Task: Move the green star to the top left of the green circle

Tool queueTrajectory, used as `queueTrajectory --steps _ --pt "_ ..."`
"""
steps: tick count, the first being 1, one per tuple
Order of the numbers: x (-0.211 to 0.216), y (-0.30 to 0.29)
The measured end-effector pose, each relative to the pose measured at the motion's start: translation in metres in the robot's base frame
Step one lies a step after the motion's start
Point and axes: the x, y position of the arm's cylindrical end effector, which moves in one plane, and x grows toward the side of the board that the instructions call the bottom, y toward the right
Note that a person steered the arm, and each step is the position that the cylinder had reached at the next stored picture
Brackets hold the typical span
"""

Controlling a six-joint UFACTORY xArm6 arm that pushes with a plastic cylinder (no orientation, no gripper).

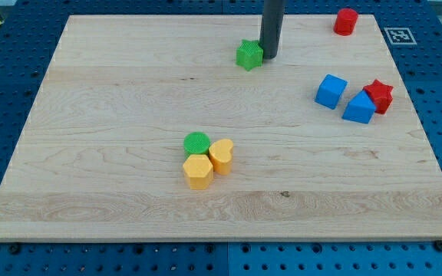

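Note:
The green star (249, 55) lies near the view's top, a little right of the middle. My tip (269, 57) stands right against the star's right side. The green circle (197, 143) lies lower, near the board's middle, well below and left of the star. It touches a yellow hexagon (198, 171) below it and a yellow heart (221, 156) at its right.
A red cylinder (345, 21) stands at the view's top right. A blue cube (331, 91), a second blue block (358, 108) and a red star (378, 96) cluster at the right. The wooden board (90, 153) sits on a blue pegboard table.

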Motion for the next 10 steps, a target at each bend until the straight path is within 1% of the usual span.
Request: queueTrajectory --steps 4,6,7,10 --pt "-0.003 -0.121" --pt "0.043 -0.118" --pt "0.059 -0.118" --pt "0.139 -0.118"
